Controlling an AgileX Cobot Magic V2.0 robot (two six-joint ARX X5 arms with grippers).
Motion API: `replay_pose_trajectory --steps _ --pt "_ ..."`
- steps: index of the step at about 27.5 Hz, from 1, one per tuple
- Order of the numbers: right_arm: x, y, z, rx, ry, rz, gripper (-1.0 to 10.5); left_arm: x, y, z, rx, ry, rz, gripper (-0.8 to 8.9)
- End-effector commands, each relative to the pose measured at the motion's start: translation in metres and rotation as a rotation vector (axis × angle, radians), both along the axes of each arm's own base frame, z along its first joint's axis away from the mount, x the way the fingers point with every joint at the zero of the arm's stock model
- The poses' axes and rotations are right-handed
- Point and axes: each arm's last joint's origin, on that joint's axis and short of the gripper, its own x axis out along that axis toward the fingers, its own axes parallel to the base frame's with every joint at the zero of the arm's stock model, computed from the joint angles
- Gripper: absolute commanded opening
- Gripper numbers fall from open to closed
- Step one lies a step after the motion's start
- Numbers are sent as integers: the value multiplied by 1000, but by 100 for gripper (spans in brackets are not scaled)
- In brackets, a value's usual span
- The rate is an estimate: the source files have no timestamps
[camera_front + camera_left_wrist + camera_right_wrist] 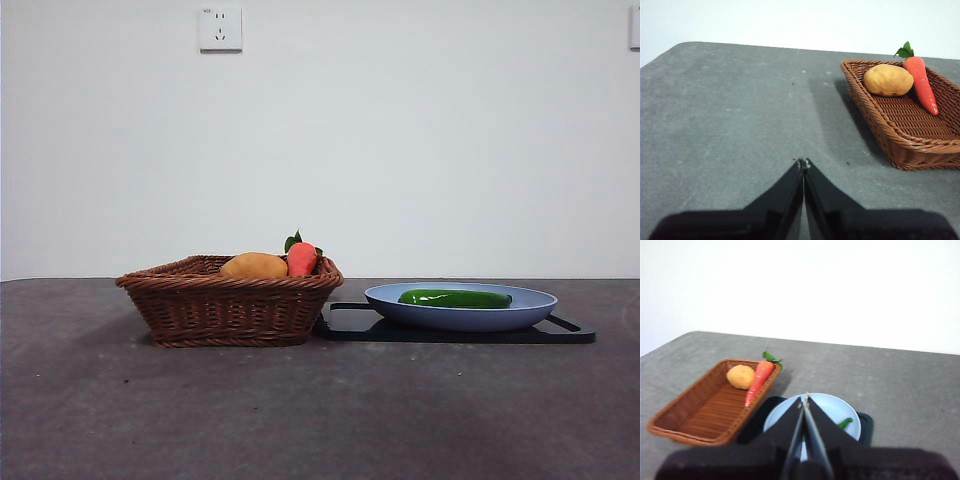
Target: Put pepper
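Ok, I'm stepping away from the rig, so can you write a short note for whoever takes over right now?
Left gripper: shut, empty, over bare table beside the brown woven wicker basket.
Right gripper: shut, empty, held high, short of the pale blue round plate.
The long glossy dark green pepper lies on that plate, which sits on a flat black tray right of the basket in the front view.
The basket holds a rounded yellow-orange fruit and a red-orange carrot with green leaves.
Done: nothing visible; the pepper is ungrasped.
Left: probably grasp the pepper and place it, likely in the basket.
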Motion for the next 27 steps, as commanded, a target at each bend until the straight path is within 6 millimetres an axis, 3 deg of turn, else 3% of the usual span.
replay_pose_trajectory --steps 1,6,13,21,27 --pt "2 -1 -29 43 -39 -42 11 1 0 -2 -10 -5 0 8" --pt "4 -3 -74 96 -61 -139 11 1 0 -2 -10 -5 0 8" --pt "4 -5 -116 98 -32 -185 11 1 0 -2 -10 -5 0 8" --pt "8 -4 -150 104 31 -188 11 1 0 -2 -10 -5 0 8" --pt "8 -4 -163 101 87 -189 11 1 0 -2 -10 -5 0 8"
